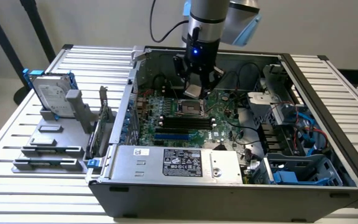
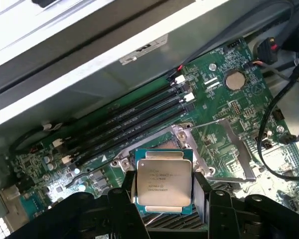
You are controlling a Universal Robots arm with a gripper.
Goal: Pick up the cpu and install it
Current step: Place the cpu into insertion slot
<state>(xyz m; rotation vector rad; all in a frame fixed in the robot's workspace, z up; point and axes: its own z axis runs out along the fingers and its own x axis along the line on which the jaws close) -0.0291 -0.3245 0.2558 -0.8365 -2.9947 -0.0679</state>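
Hand (image 2: 163, 196) clamping flat square silver cpu (image 2: 163, 180), above green motherboard socket (image 1: 191, 108)

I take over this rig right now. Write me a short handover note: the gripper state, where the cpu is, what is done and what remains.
Gripper: shut on the cpu, which it grips by two opposite edges, silver top facing the wrist camera.
Position: inside the open computer case, above the motherboard and right over the cpu socket.
Done: the cpu is picked up and is at the socket.
Left: the cpu is not yet seated in the socket; the gripper has not released it.
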